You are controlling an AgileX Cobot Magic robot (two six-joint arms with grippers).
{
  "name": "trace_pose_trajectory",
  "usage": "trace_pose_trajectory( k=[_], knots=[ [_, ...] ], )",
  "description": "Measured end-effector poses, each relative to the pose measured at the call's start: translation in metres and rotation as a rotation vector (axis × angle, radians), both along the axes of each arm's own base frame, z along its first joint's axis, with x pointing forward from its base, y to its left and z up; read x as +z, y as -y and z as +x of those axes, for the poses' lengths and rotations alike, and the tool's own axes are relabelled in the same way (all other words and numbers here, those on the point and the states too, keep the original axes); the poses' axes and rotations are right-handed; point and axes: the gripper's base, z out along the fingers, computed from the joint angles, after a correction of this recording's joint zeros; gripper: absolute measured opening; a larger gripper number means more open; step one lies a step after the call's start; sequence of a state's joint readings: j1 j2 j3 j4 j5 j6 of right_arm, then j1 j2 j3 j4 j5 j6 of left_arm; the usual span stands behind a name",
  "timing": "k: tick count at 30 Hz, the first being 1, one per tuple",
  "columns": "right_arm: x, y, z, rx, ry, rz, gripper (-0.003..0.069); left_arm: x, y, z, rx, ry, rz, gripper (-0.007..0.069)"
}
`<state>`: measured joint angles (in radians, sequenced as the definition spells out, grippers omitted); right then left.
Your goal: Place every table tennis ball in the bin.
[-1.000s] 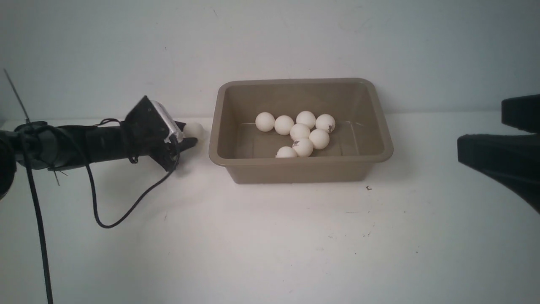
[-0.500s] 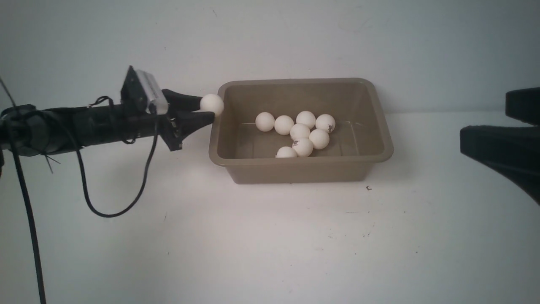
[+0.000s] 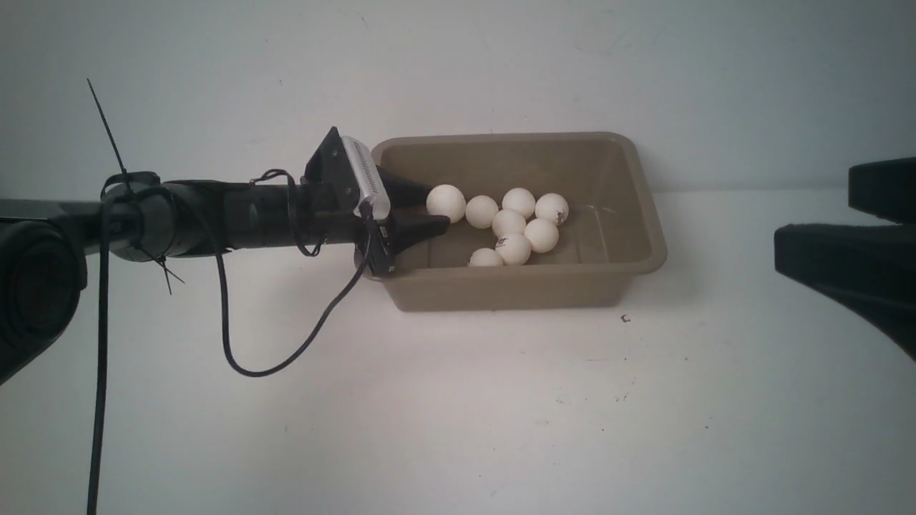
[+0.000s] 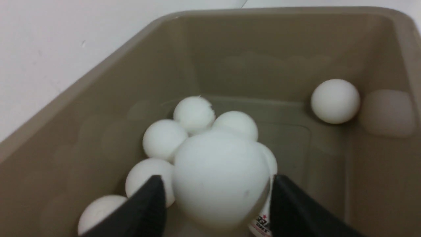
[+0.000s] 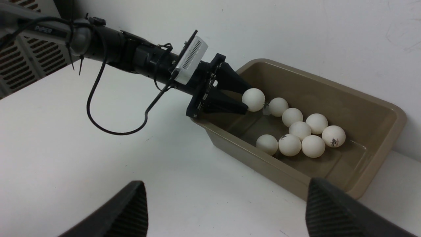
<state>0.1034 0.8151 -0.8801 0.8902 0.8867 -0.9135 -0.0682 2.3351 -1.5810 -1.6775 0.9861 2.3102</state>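
Table tennis ball (image 3: 446, 203) hanging over the bin (image 3: 647, 266)

My left gripper (image 3: 438, 207) is parting around it; light, slick, best pinched across its middle. Right gripper (image 5: 227, 210) is idling, gaping.

Our left arm (image 3: 215, 214) is a slim black tube with a rounded joint bound by black zip ties (image 3: 107, 136) whose tails stick out. A loose black cable (image 3: 286, 350) loops beneath it. A ribbed silver camera box (image 3: 365, 179) sits behind the left claw (image 3: 429, 211), whose fingers (image 4: 144, 210) are matte black wedges. The right claw's (image 5: 227, 210) fingers (image 5: 332, 210) show ridged black pads.
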Motion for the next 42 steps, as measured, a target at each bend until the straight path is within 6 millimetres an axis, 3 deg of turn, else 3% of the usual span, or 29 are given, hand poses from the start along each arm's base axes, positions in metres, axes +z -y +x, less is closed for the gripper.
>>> trace_pose_trajectory(
  k=[3,8,15,17,21,29,37,42],
  knots=[
    [0.000,0.000,0.000,0.000,0.000,0.001,0.0582,0.004,-0.001,0.003,0.080,-0.068,0.000,0.0526],
    [0.000,0.000,0.000,0.005,-0.004,0.000,0.0582,0.026,-0.013,0.007,0.191,-0.115,0.031,0.0566],
    [0.000,0.000,-0.001,0.011,0.002,-0.009,0.0582,0.099,-0.036,-0.008,0.235,-0.070,0.049,0.0544],
    [0.000,0.000,-0.001,0.012,0.004,-0.011,0.0582,0.129,-0.052,-0.016,0.274,-0.040,0.056,0.0525],
    [0.000,0.000,-0.001,0.013,0.005,-0.013,0.0582,0.160,-0.082,-0.026,0.388,-0.074,0.033,0.0502],
    [0.000,0.000,-0.001,0.013,0.006,-0.010,0.0582,0.215,-0.134,-0.064,0.625,-0.234,-0.012,0.0489],
    [0.001,-0.001,-0.001,0.021,0.015,-0.003,0.0582,0.247,-0.135,-0.105,0.686,-0.377,0.025,0.0489],
    [0.001,-0.002,-0.001,0.025,0.019,-0.001,0.0582,0.278,-0.136,-0.142,0.774,-0.346,0.098,0.0489]
  ],
)
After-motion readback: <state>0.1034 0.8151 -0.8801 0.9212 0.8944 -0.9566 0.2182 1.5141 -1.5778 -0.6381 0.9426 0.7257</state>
